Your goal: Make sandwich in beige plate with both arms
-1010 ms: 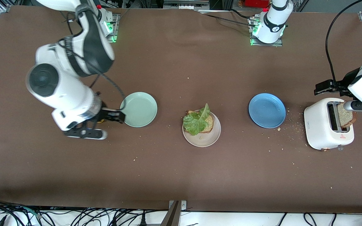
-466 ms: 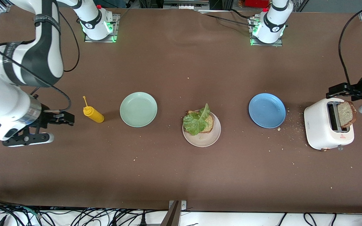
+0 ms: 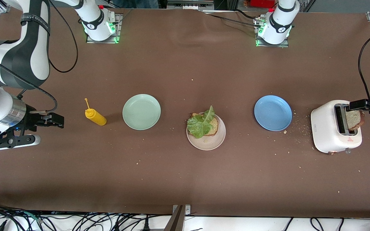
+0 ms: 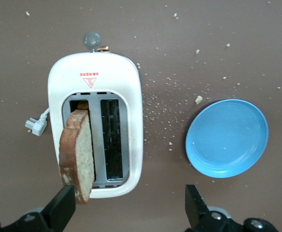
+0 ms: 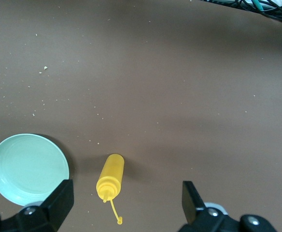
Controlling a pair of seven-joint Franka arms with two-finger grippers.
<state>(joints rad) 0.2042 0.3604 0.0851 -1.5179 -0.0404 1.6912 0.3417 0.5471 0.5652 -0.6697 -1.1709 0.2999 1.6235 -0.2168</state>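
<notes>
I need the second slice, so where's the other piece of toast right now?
The toast stands in the toaster at the left arm's end of the table, beside the blue plate; the left wrist view shows it leaning out of one slot.

Bright even overhead light, soft shadows, sharp pics.

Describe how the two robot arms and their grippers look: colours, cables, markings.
Both arms are glossy white jointed tubes with black joint sections and loose black cables. The right arm carries grey lettering on a black band and a metallic silver wrist ring; green lights glow at both bases. The right gripper and the left gripper are black, with flat two-finger jaws.
</notes>
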